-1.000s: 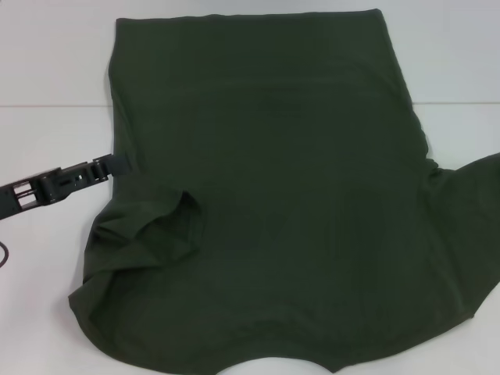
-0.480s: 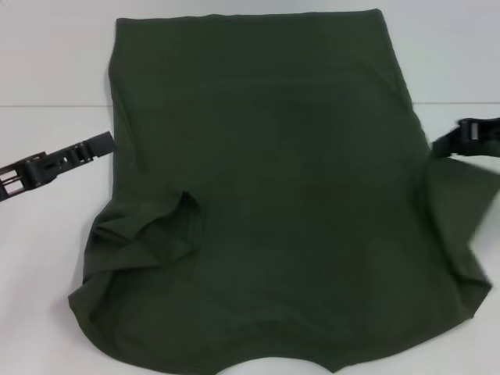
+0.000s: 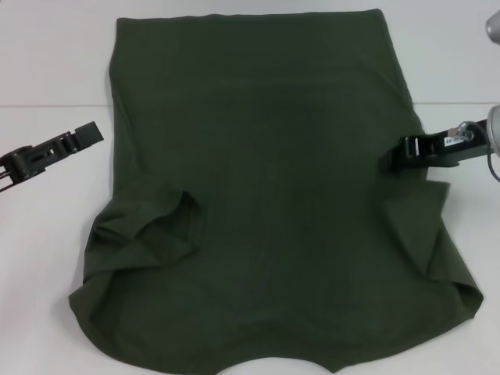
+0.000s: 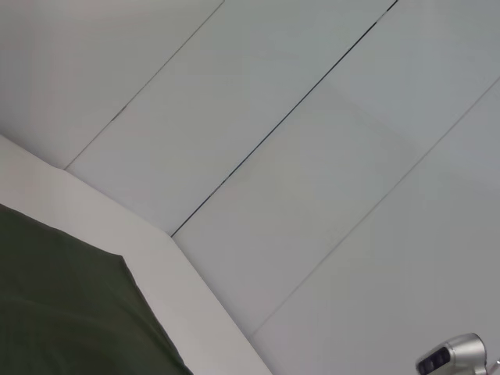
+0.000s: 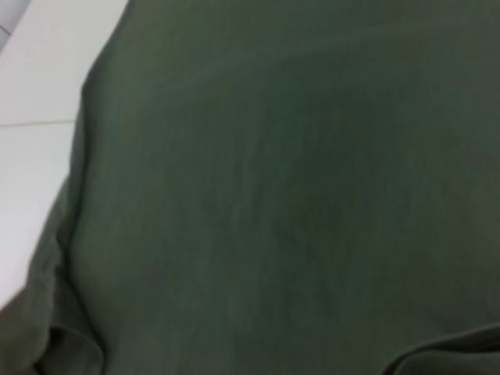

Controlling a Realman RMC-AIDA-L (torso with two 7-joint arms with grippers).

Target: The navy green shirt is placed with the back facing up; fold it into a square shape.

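The right pincer [image 3: 388, 161] seems to grip the navy green shirt's [image 3: 266, 195] sleeve fold; the left pincer [image 3: 94, 133], state unclear, sits off the shirt's left edge.

Three cameras, one cloth

Head view looked down over the dark olive-green cotton shirt [image 3: 266, 195]; right wrist hung close above it; left wrist faced wall panels.

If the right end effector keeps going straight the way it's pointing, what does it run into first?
Probably the navy green shirt: the right end effector sits at the shirt's right edge pointing inward over the cloth. How high it rides above the fabric is unclear.
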